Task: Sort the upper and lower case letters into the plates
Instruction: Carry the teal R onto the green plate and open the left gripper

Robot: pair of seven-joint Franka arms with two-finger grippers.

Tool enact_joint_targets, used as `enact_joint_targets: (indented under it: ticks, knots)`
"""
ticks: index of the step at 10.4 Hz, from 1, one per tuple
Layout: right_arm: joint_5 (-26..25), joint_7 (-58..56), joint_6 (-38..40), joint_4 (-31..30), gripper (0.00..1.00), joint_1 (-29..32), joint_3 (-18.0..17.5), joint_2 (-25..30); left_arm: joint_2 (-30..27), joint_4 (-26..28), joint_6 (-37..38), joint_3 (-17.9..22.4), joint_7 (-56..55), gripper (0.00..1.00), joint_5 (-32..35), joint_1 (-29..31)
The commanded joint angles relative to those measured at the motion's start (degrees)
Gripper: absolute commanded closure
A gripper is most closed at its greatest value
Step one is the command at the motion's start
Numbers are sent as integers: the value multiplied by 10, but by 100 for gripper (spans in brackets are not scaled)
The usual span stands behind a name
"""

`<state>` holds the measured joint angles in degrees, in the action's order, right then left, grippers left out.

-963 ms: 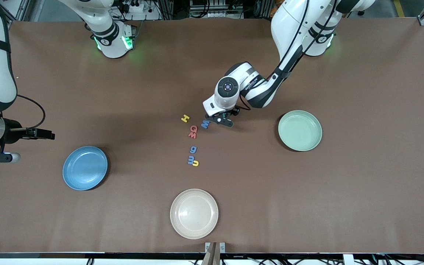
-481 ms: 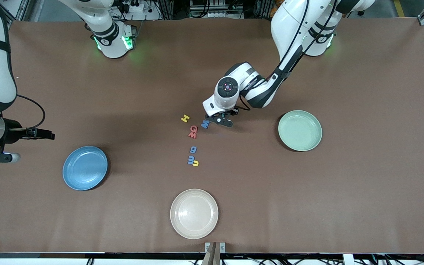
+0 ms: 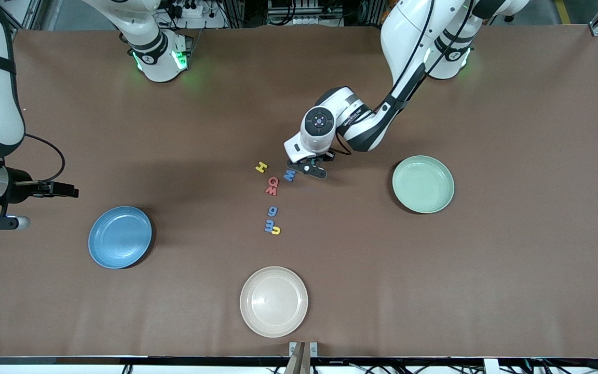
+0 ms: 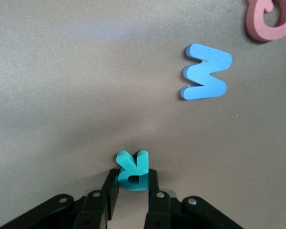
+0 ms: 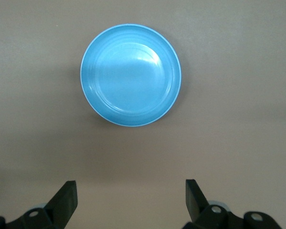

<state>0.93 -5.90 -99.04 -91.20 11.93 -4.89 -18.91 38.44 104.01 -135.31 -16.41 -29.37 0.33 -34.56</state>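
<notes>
Front view: both sorting plates are bare, the mint green plate point(image 3: 423, 184) toward the left arm's end of the table and the blue plate point(image 3: 120, 237) toward the right arm's end, so no letter is sorted yet. A cream plate point(image 3: 273, 301) sits nearest the camera, also bare. Loose letters lie mid-table: yellow H point(image 3: 261, 167), blue W point(image 3: 289, 175), red Q point(image 3: 273, 182), a blue g point(image 3: 273, 211), a blue m point(image 3: 269, 226) touching a yellow letter point(image 3: 276, 230). The left gripper point(image 3: 313, 171) is down at the table beside the W; the right arm waits off toward its end. Surface: plain brown tabletop point(image 3: 512, 259), cabling and frame rails past its edge by the bases. Left wrist view: fingers point(image 4: 110, 191) clamped on a teal R point(image 4: 132, 170); first pick apparently under way. Right wrist view: right gripper point(image 5: 128, 200) spread wide, hanging beside the blue plate.
</notes>
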Motion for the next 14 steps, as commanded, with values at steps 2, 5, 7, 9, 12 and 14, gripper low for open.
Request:
enact_joint_targets:
  ticks: [2, 5, 7, 9, 12, 14]
  knots:
    - [22, -2, -34, 7, 0, -23, -3, -24, -10, -42, 93, 3, 30, 87, 2, 36]
    - [41, 2, -102, 9, 0, -85, -4, -72, -36, -79, 222, 3, 170, 86, 2, 112]
    - [56, 29, -129, 21, 0, -152, -3, -96, -53, -69, 278, 3, 271, 86, 22, 165]
    - [56, 137, -183, 23, 0, -203, -3, -123, -78, -16, 276, -3, 321, 86, 27, 242]
    - [48, 304, -269, 47, 0, -286, 1, -187, -80, 22, 268, -6, 346, 69, 20, 300]
    - [32, 367, -312, 52, 0, -313, 1, -220, -78, 29, 268, -6, 346, 0, 10, 310]
